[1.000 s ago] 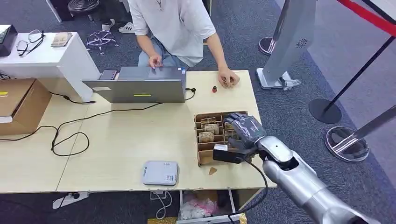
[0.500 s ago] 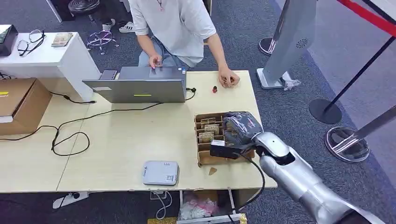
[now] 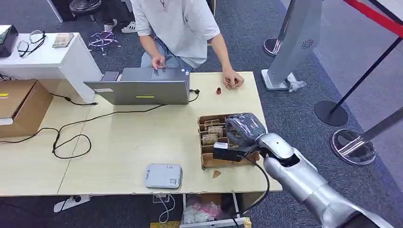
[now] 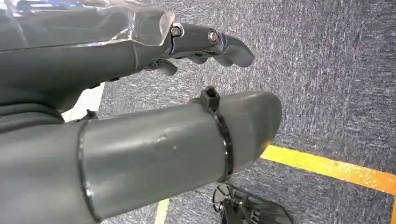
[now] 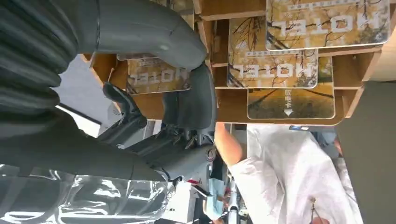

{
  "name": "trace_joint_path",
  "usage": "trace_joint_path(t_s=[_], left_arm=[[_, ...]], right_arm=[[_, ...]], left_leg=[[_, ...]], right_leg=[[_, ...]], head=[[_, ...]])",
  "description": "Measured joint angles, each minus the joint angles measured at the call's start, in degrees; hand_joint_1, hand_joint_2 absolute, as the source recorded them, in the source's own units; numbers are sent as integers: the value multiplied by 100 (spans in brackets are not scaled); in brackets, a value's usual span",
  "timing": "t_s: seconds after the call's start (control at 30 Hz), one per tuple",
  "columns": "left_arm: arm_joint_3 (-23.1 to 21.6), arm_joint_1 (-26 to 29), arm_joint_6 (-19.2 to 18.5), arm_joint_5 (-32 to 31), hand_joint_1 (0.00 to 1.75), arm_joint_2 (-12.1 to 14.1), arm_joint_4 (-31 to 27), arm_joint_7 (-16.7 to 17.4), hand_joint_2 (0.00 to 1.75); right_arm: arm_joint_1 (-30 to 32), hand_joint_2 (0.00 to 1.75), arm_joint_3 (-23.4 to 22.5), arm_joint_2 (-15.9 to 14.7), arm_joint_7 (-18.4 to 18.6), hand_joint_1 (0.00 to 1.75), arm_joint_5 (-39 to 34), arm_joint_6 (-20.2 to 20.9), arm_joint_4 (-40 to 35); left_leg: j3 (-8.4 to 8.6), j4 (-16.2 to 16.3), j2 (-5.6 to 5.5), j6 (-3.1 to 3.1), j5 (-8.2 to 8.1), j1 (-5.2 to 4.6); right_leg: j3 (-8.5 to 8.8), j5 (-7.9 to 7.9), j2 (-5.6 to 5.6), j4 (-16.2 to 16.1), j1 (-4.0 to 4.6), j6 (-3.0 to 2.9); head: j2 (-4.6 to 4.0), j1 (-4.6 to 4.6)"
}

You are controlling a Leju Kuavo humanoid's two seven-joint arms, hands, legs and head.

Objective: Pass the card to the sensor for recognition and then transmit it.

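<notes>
The right robot hand (image 3: 242,129) sits over the right side of the cardboard card box (image 3: 207,142), which lies on the desk (image 3: 119,142) at about four o'clock from the desk's middle. In the right wrist view its thick thumb (image 5: 154,35) and a dark finger (image 5: 194,100) reach in among the slots, close to a hotel card (image 5: 156,74) standing in its compartment; whether the fingers already pinch that card cannot be told from here. More hotel cards (image 5: 271,63) stand upright in the neighbouring slots, printed with yellow branches.

The card sensor (image 3: 163,175), a flat grey pad, lies near the desk's front edge at about nine o'clock from the box, well apart from it. A small brown scrap (image 3: 216,174) lies just beside the box, at its six o'clock.

The left robot hand (image 4: 140,93) hangs over grey carpet with a yellow floor stripe (image 4: 327,165), fingers apart and holding nothing.

At the far edge of the desk, twelve o'clock, a person (image 3: 176,23) sits behind a grey laptop (image 3: 142,88), one hand on it, the other resting on the desk near a small red thing (image 3: 218,90)
</notes>
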Motion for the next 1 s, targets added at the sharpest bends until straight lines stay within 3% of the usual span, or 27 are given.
trace_joint_path(t_s=[0.57, 0.67, 0.7, 0.73, 0.77, 0.8, 1.0], left_arm=[[2, 0, -9, -11, 0, 11, -2, -17, 0], [2, -1, -11, -26, 0, 11, 0, -18, 0], [2, 0, -11, -28, 0, 11, 0, -18, 0], [2, -1, -11, -35, 0, 11, 0, -17, 0], [2, -3, -13, -42, 0, 13, 0, -17, 0], [2, -4, -15, -44, 0, 13, 0, -17, 0], [2, -7, -20, -94, 0, 17, 0, -15, 0]], right_arm=[[62, 175, -52, -361, 118, 140, -123, -354, -422], [133, 175, -113, -461, 157, 126, -151, -422, -585], [162, 175, -142, -485, 184, 89, -151, -444, -631], [204, 175, -175, -516, 201, 40, -149, -462, -684], [262, 175, -203, -544, 238, 40, -123, -472, -763], [324, 175, -230, -571, 265, 5, -77, -470, -827], [845, 175, -442, -621, 417, 0, 221, -464, -1237]], left_leg=[[0, 0, 0, 0, 0, 0], [0, 0, -1, 0, 0, 0], [0, 0, -1, 0, 0, 0], [0, 0, -1, 0, 0, 0], [0, 0, -1, 0, 0, 0], [1, 0, -1, 0, -1, 0], [-1, 0, -1, -1, -2, 1]], right_leg=[[-2, 0, 0, 0, 0, 0], [-1, 0, -1, 0, 0, 0], [-2, 0, -1, 0, 0, 0], [-1, 0, 0, 0, 0, 0], [-1, 0, 0, 0, 0, 0], [-1, 0, 0, 0, 0, 0], [-2, -1, -1, -1, 1, 0]], head=[[0, 0], [0, 2], [0, 0], [0, 0], [0, 0], [0, 0], [0, 0]])
